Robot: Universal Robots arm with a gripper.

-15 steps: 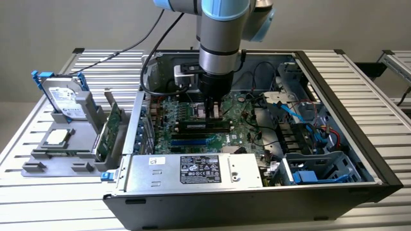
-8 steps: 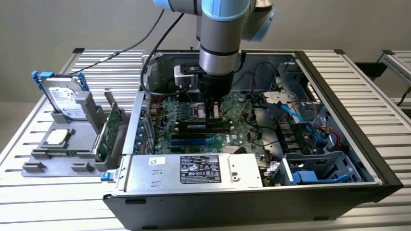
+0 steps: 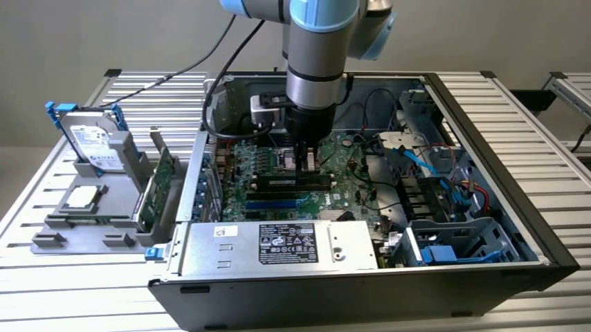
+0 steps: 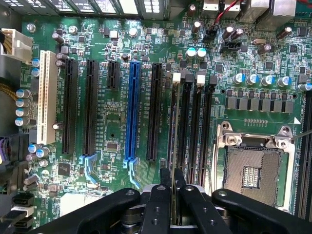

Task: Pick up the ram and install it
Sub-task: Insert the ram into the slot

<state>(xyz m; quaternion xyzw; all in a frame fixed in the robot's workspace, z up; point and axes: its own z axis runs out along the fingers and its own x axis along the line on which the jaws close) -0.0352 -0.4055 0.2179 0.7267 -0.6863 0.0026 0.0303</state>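
My gripper (image 3: 309, 166) reaches straight down into the open computer case (image 3: 499, 166), just above the motherboard (image 3: 277, 187). Its two black fingers (image 4: 158, 197) stand close together, shut on the ram (image 3: 311, 160), a thin green stick with a pale label. In the wrist view the ram (image 4: 171, 163) shows edge-on as a narrow strip running out from between the fingertips of the gripper (image 4: 171, 176). It lies in line with the row of black memory slots (image 4: 197, 122) beside the CPU socket (image 4: 253, 168). I cannot tell whether the stick touches a slot.
Outside the case, at the exterior view's left, a grey holder (image 3: 83, 221) carries a silver hard drive with blue brackets (image 3: 93, 142) and a green expansion card (image 3: 162, 183). The power supply (image 3: 277, 245) lies at the front. Cables and drive cages (image 3: 452, 200) crowd the case's right side.
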